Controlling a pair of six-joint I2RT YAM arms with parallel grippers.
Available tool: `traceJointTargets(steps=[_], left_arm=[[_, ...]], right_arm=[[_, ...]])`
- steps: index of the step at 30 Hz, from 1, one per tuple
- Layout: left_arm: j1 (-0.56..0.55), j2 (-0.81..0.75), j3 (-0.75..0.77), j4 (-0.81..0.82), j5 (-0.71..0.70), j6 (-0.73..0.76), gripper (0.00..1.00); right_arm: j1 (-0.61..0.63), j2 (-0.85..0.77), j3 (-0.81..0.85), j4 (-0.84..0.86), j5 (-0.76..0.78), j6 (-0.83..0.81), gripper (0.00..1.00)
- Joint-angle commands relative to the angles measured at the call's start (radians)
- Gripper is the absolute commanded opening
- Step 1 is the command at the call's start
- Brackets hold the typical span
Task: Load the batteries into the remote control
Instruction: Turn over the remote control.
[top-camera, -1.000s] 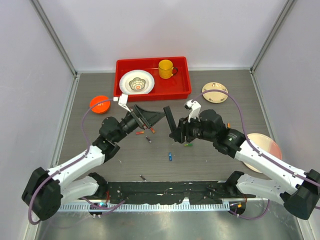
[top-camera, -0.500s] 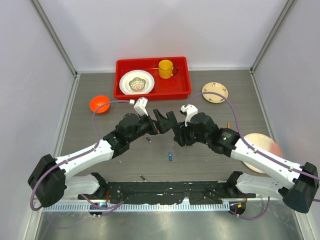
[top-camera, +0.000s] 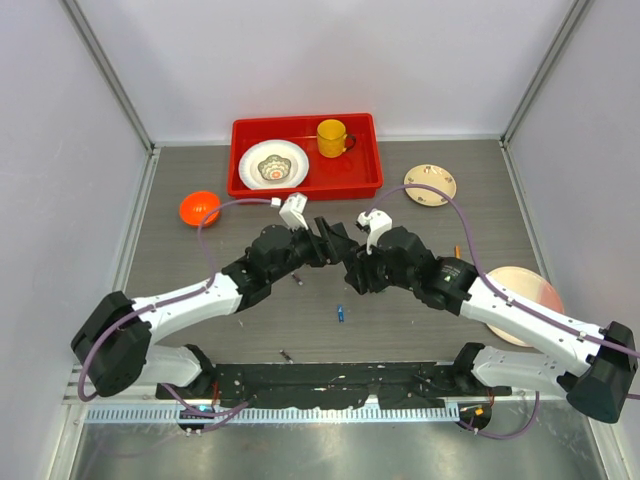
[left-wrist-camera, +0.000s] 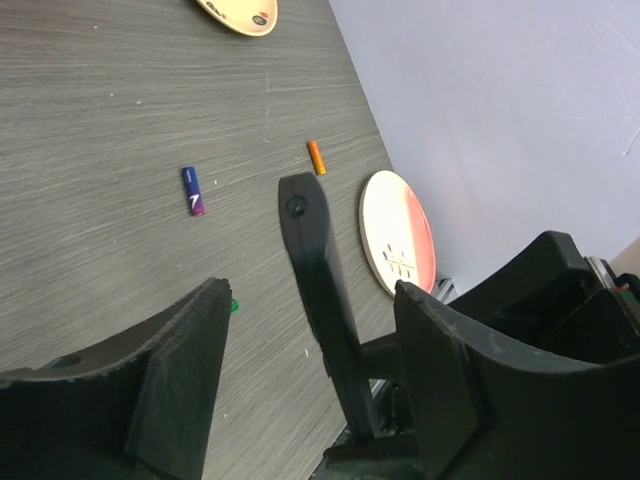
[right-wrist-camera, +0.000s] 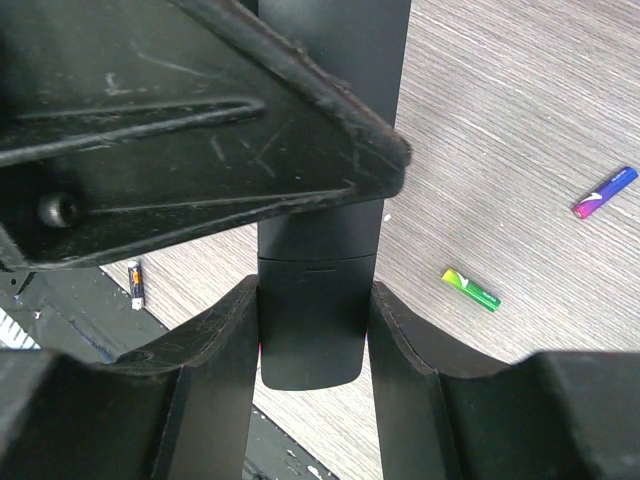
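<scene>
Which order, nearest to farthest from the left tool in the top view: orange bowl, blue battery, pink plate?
From the left tool:
1. Blue battery, just below it in the view, toward the arm bases.
2. Orange bowl, off to the left.
3. Pink plate, far right side.

Two arms reach from the near edge and meet at the middle of the grey surface (top-camera: 400, 330). The left end effector (top-camera: 328, 240) and the right end effector (top-camera: 357, 270) are very close together; their black parts overlap, so the remote control cannot be told apart from them here. A blue battery (top-camera: 341, 314) lies just in front of them, a dark battery (top-camera: 286, 355) nearer the bases, and an orange battery (top-camera: 457, 250) beside the right arm. At the back, a red tray (top-camera: 375, 165) holds a white plate (top-camera: 273, 163) and a yellow mug (top-camera: 332, 138). An orange bowl (top-camera: 199, 208) is on the left, a tan disc (top-camera: 430, 184) on the right.
</scene>
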Motion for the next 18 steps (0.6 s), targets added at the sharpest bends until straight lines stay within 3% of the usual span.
traceJointTargets(steps=[1, 5, 11, 15, 17, 18], left_arm=[[-0.021, 0.024, 0.056, 0.075, -0.015, 0.006, 0.67], [-0.026, 0.042, 0.056, 0.093, -0.011, 0.004, 0.57], [-0.032, 0.061, 0.044, 0.121, 0.008, -0.003, 0.31], [-0.032, 0.062, 0.016, 0.171, 0.002, -0.022, 0.01], [-0.032, 0.052, -0.013, 0.196, -0.014, -0.028, 0.00], [-0.032, 0.047, -0.024, 0.223, -0.024, -0.036, 0.00]], right_arm=[[0.012, 0.000, 0.051, 0.008, 0.027, 0.004, 0.18], [0.018, -0.001, 0.049, 0.002, 0.034, 0.004, 0.18], [0.021, -0.006, 0.049, -0.009, 0.040, 0.001, 0.18], [0.021, -0.015, 0.049, -0.013, 0.041, -0.002, 0.19], [0.021, -0.029, 0.051, -0.022, 0.044, 0.003, 0.32], [0.023, -0.033, 0.052, -0.023, 0.035, 0.007, 0.51]])
